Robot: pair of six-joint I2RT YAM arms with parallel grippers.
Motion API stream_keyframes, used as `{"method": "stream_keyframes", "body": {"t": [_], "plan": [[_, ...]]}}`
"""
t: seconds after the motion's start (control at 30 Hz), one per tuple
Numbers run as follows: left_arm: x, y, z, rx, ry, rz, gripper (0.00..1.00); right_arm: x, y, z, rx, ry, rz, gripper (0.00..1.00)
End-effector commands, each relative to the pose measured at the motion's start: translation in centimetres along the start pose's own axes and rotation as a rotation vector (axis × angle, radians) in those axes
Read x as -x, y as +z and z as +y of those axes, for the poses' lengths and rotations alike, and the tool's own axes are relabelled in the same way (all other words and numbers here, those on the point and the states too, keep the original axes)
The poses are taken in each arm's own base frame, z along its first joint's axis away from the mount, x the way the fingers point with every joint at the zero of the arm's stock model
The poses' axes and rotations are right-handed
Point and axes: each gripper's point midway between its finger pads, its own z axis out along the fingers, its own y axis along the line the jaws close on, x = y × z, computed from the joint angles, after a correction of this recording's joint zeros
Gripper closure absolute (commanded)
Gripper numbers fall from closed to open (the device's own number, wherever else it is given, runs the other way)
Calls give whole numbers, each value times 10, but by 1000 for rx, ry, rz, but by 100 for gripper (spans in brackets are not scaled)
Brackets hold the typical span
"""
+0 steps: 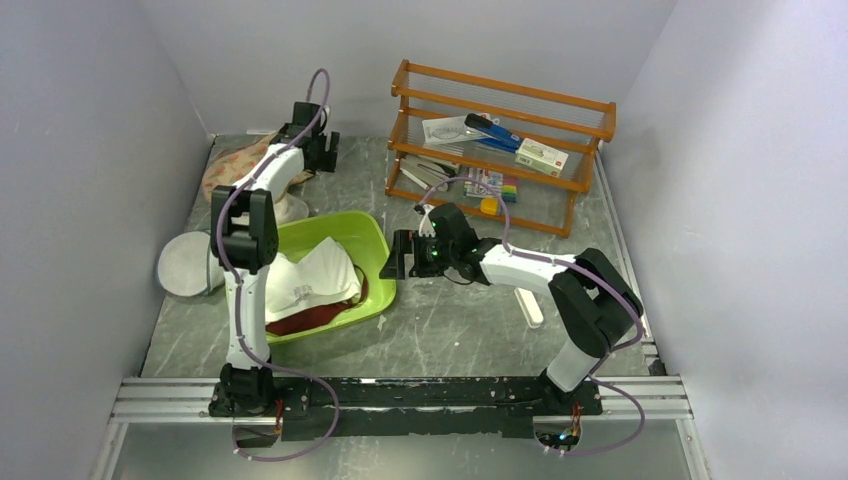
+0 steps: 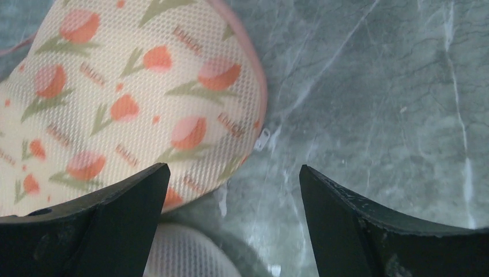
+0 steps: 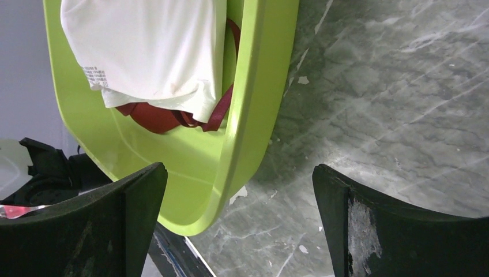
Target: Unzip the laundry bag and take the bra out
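Position: laundry bag point(image 2: 127, 98) lies far-left on table point(image 1: 450, 330), partly under one finger of left gripper point(image 2: 230, 173) | left gripper: spread wide, empty | right gripper point(image 3: 239, 173): spread wide, empty | text: bag's small red lettering unreadable

Soft, cool light comes from overhead, and the desk point(image 1: 470, 330) lies evenly bright, with only pale, blurred shadows on it. At my right wrist the green basin point(image 3: 254, 115) throws a broad, soft-edged shadow on the marble next to it. My left fingers point(image 2: 86, 231) and right fingers point(image 3: 75, 231) sit close to their lenses, black and nearly featureless, though a little light catches a worn inner face on the right. The laundry bag point(image 2: 132, 104) shows its mesh blurred by motion.
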Motion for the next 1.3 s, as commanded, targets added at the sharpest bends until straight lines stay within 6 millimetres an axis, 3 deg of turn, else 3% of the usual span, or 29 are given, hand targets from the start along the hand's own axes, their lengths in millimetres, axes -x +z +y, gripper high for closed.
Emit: {"method": "stream_keyframes", "body": {"t": [0.0, 0.07, 0.17, 0.3, 0.4, 0.53, 0.6, 0.73, 0.87, 1.07, 1.27], "plan": [[24, 20, -10, 45, 127, -98, 3, 13, 4, 24, 77, 12, -36, 0], [22, 28, -10, 100, 167, -107, 0, 12, 6, 25, 74, 11, -31, 0], [8, 46, -12, 141, 223, -84, 4, 11, 7, 24, 59, 14, -24, 0], [-11, 65, -2, 226, 251, -33, 23, 9, 6, 23, 54, 23, -32, 0], [-15, 66, 2, 256, 260, -28, 43, 8, 6, 24, 57, 34, -36, 0], [5, 49, 4, 256, 228, -77, 76, 7, 8, 28, 68, 39, -31, 0], [23, 33, 0, 255, 214, -118, 92, 5, 11, 28, 68, 43, -27, 0], [70, -14, -11, 246, 183, -226, 93, 1, 16, 30, 70, 67, -24, 0], [112, -79, -33, 133, 92, -334, 93, -2, 22, 26, 54, 115, -31, 0], [129, -158, -63, -133, -69, -425, 93, -9, 33, 35, 86, 189, -22, 0], [141, -231, -64, -291, -151, -505, 93, -20, 50, 80, 176, 171, 7, 0]]}}
